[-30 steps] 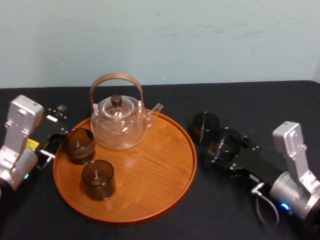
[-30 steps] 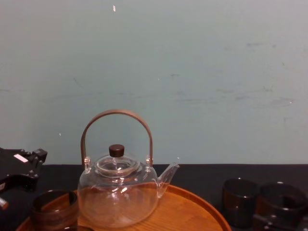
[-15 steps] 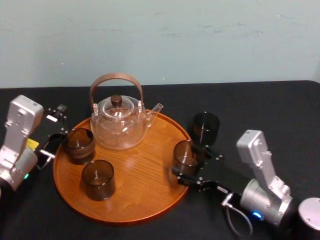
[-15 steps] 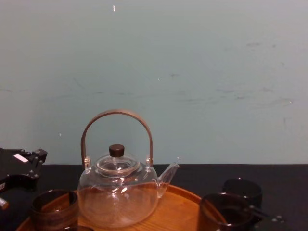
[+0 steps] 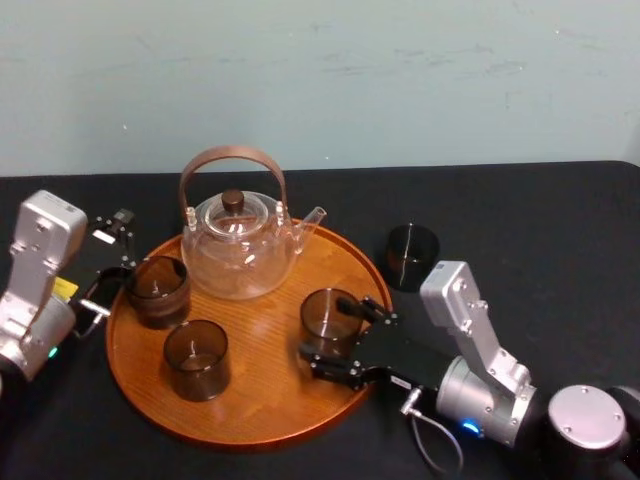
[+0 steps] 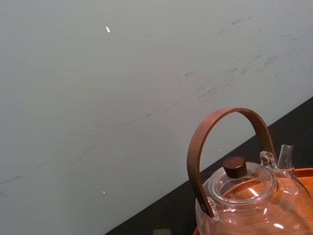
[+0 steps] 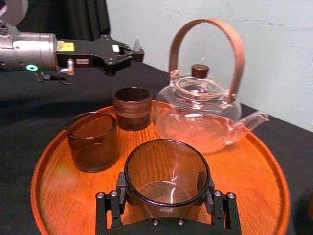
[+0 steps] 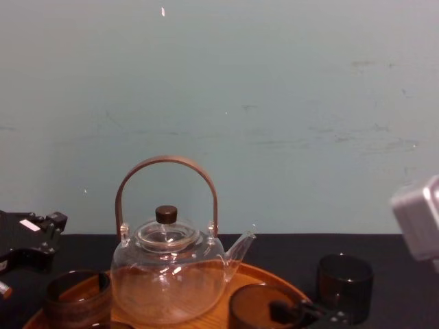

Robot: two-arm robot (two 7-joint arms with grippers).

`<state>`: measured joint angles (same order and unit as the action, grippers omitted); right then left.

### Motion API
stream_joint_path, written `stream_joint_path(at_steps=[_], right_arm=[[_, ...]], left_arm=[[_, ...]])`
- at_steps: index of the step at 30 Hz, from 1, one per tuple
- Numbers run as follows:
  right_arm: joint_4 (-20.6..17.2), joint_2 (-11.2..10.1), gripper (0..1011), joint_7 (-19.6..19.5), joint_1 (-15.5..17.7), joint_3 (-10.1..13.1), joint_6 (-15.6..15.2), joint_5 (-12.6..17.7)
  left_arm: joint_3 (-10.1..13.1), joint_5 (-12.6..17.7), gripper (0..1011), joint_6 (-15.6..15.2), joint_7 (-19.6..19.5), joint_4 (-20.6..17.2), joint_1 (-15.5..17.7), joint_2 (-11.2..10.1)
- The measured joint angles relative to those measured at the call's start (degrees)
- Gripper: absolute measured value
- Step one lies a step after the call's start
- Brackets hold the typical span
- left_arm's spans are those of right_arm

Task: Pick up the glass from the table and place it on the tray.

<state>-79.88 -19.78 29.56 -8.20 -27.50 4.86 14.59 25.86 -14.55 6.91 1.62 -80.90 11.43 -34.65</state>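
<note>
While the right gripper [image 5: 335, 340] reaches in from the lower right of the head view, we count four dark glasses, one clear teapot [image 5: 238, 250] and one round wooden tray [image 5: 262, 395] on the black desk [image 5: 540, 210]. Three glasses are within the tray's outline. The banded glass [image 5: 158, 290] is at its left rim, the plain glass [image 5: 197, 358] is below that, and the held glass [image 5: 327, 318] is right of centre. The lone glass [image 5: 411, 256] stands on the desk just off the tray's right rim.

Bare wood lies open across the middle and lower part of the tray, and the desk is free toward the upper right. The held glass sits upright between the right gripper's jaws, which close against its two sides. We cannot tell whether its base touches the wood. The left gripper [image 5: 108, 258] rests at the left edge beside the banded glass, its jaws shut and holding nothing.
</note>
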Motion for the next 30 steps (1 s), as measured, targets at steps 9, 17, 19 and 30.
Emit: stream_joint_path(at_steps=[9, 17, 19, 30], right_arm=[[1.64, 1.18, 906, 0.56, -1.61, -1.96, -0.23, -0.11], [2.63, 1.7, 906, 1.2, -2.42, -3.42, -0.71, -0.13], [3.03, 1.84, 906, 1.24, -2.59, -3.7, -0.81, -0.13], [5.39, 2.47, 906, 1.25, -3.53, -4.64, -1.18, -0.16]], left_arm=[[0.0, 0.0, 0, 0.0, 0.0, 0.0, 0.0, 0.0], [0.0, 0.0, 0, 0.0, 0.0, 0.0, 0.0, 0.0], [0.0, 0.0, 0, 0.0, 0.0, 0.0, 0.0, 0.0], [0.0, 0.0, 0, 0.0, 0.0, 0.0, 0.0, 0.0]])
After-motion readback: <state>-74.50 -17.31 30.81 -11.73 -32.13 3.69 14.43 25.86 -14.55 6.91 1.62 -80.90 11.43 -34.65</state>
